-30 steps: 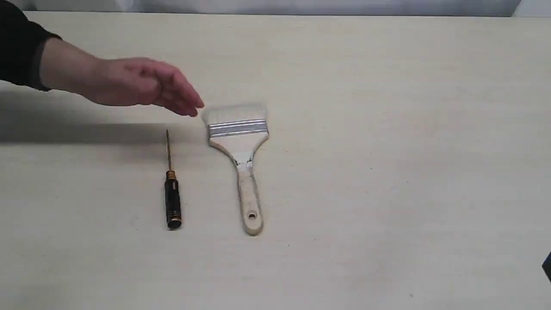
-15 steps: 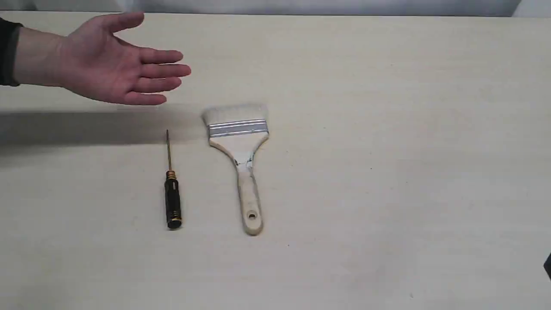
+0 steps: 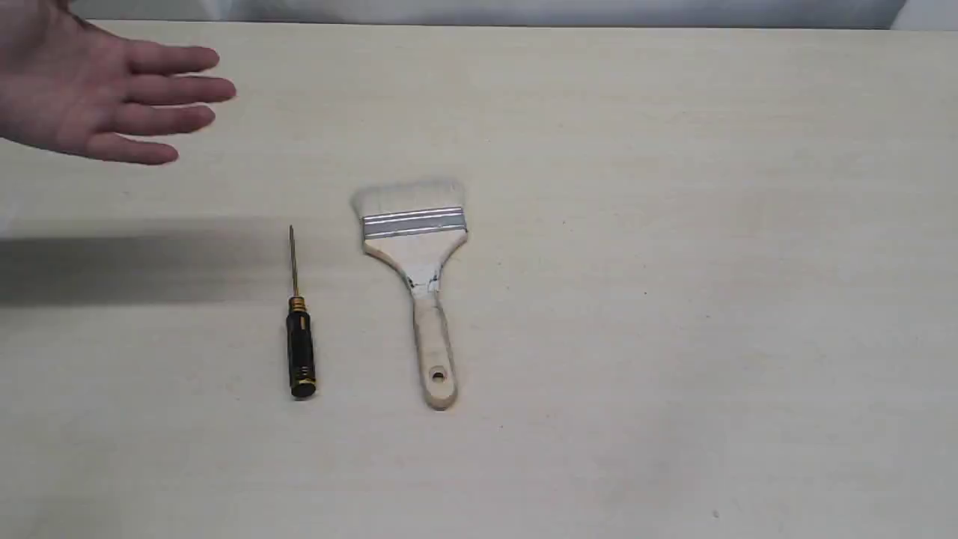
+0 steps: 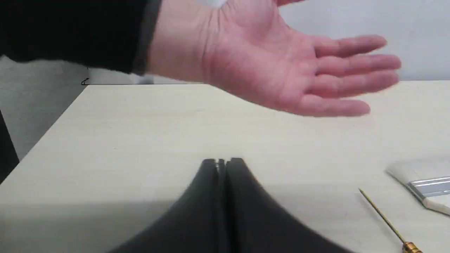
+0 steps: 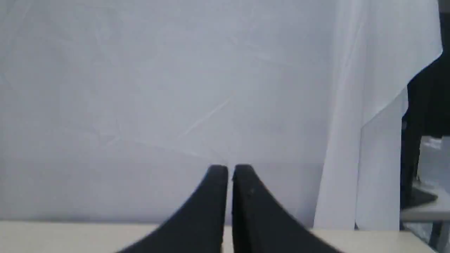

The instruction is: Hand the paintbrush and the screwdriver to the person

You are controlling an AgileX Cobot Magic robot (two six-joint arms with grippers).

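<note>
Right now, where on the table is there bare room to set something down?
Widest: the table right of the paintbrush. Also the strip past both handle ends. Crowded: the gap between screwdriver and paintbrush, and far left under the person's hand.

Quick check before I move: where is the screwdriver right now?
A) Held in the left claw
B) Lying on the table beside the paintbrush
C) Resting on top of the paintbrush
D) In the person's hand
B: the screwdriver lies flat on the table, apart from the paintbrush, and the person's open hand is empty.
</note>
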